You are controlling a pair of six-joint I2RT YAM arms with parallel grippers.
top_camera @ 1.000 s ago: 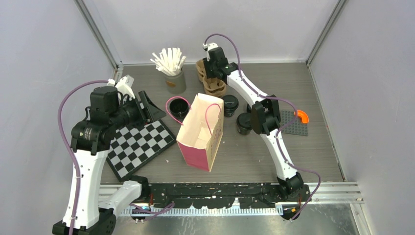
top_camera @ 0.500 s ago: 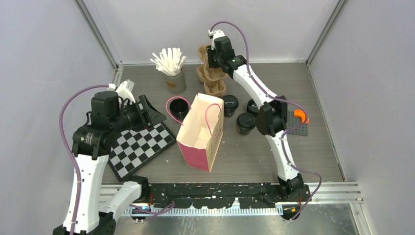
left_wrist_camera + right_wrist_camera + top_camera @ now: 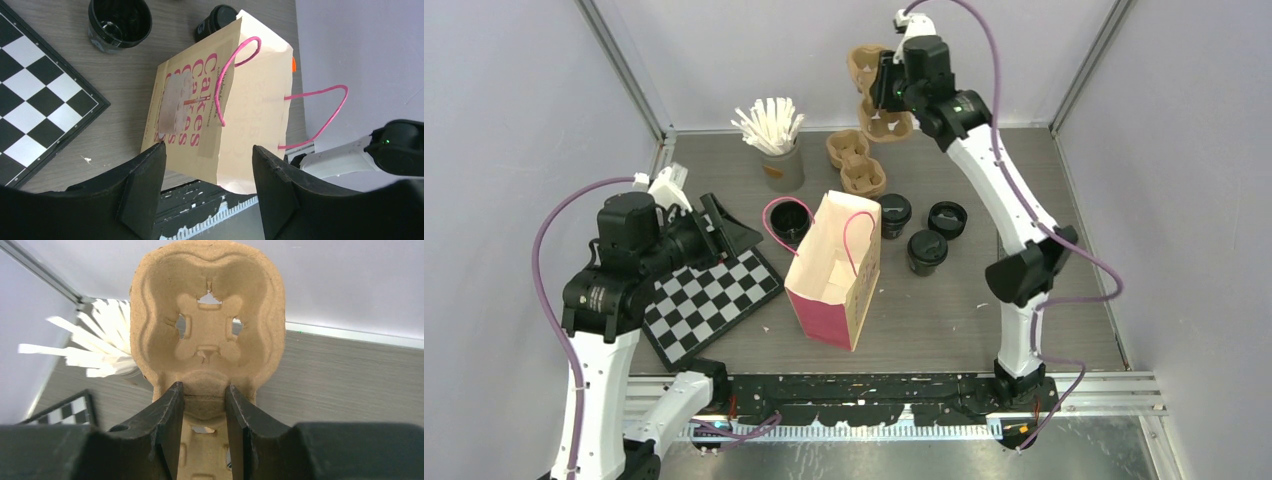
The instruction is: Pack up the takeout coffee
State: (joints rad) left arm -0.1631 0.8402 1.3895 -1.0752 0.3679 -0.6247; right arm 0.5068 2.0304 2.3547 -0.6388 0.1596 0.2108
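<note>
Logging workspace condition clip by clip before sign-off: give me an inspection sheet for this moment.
Surface: grey table, one small white speck.
Job's things: open cup and lidded cups stand on the table, outside the paper bag.
Clutter: chessboard, cup of sticks, carrier stack.
Pincers: left pincer open, empty; right pincer shut on a carrier held above the table.
Cables: purple cables loop along both arms.
Surroundings: plain walls.

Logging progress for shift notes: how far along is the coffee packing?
Early. Done: nothing visibly packed; the black cups stand on the table outside the bag. In hand: the right gripper holds a pulp carrier aloft. Remaining, likely: load cups into it, then bag them.
</note>
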